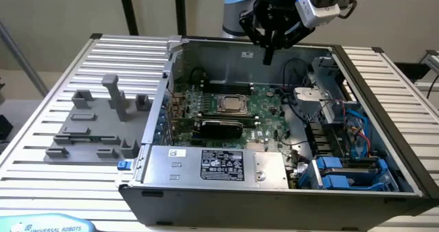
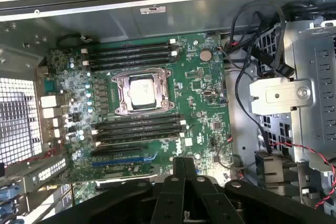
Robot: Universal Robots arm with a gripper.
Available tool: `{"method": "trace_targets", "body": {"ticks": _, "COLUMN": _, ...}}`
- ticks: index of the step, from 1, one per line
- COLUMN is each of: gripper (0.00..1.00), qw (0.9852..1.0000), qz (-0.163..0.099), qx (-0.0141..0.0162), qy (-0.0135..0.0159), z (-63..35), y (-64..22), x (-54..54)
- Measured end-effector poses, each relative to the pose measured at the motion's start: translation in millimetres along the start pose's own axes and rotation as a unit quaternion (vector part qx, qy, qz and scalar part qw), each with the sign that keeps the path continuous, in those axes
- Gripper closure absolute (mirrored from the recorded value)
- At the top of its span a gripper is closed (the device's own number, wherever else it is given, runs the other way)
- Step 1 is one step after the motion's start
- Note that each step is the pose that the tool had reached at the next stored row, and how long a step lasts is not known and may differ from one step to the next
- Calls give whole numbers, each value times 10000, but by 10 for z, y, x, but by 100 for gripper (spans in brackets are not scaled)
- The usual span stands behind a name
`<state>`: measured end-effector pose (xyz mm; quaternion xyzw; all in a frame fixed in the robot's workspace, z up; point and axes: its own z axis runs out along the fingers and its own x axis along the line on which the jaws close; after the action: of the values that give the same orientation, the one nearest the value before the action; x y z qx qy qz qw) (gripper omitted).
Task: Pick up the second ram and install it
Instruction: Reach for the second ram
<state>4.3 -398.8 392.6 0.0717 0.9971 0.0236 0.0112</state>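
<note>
My gripper [image 1: 269, 57] hangs shut over the motherboard in the open computer case [image 1: 205, 46], with nothing held between its fingers. In the wrist view the closed gripper [image 2: 184, 163] points down at the green motherboard [image 2: 199, 87]. Long black memory slots [image 2: 131, 53] run on one side of the processor socket [image 2: 142, 92], and more slots [image 2: 139, 127] run on the other. A thin dark strip that looks like the second ram [image 1: 88, 138] lies in the grey fixture [image 1: 82, 152] on the table, at the exterior view's left, far from the gripper.
The grey fixture carries upright blocks, the tallest a post [image 1: 113, 95]. Inside the case are a power supply [image 1: 213, 165] at the near side, blue drive bays [image 1: 350, 173], loose cables [image 2: 252, 51] and a metal bracket [image 2: 278, 95]. The ribbed table [image 1: 41, 113] surrounds the case.
</note>
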Motion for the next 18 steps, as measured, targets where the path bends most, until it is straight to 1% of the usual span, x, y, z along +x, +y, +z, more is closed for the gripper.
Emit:
{"method": "trace_targets", "body": {"ticks": 11, "gripper": 89, "qw": 10000, "qz": 11, "qx": 0, "qy": 0, "z": 1, "y": 5, "x": -36}}
{"method": "trace_targets", "body": {"ticks": 18, "gripper": 89, "qw": 10000, "qz": 18, "qx": 0, "qy": -1, "z": 1, "y": 5, "x": -36}}
